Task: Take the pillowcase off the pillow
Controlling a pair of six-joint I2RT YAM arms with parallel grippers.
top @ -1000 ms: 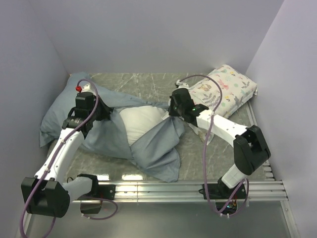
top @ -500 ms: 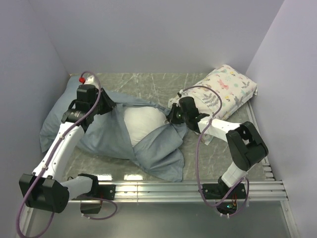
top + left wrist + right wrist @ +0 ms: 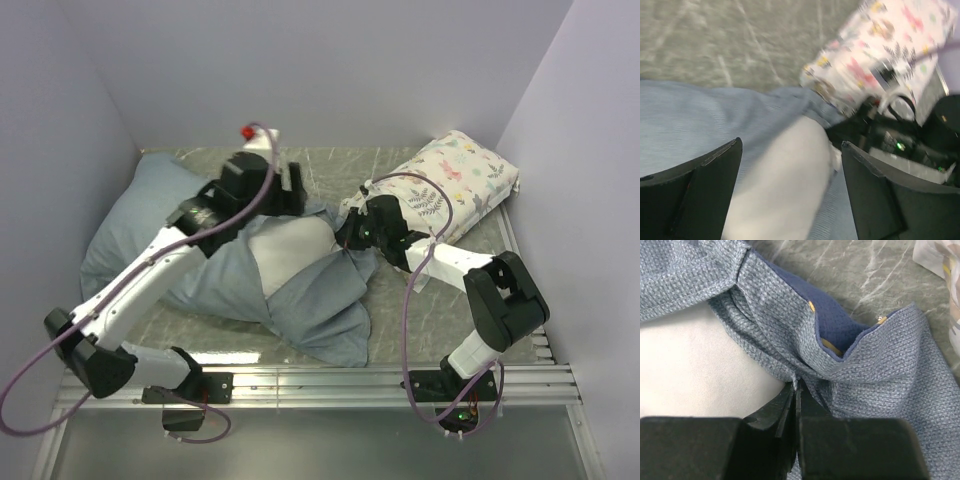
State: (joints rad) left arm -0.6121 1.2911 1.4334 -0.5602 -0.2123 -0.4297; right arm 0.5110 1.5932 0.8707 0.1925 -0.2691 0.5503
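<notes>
Hiding most of the pillow (image 3: 285, 250), the pillowcase (image 3: 322, 300)

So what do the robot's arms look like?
The left arm and right arm have white tube links and chunky black joints. A thin purple cable loops along each. The left carries a small red cap, the right a tiny green light. The left gripper and right gripper each have two flat black fingers.

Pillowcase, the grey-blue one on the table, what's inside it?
A plain white pillow shows through the open mouth of the pillowcase. Its left part is covered by the cloth, so how far in it reaches cannot be seen.
</notes>
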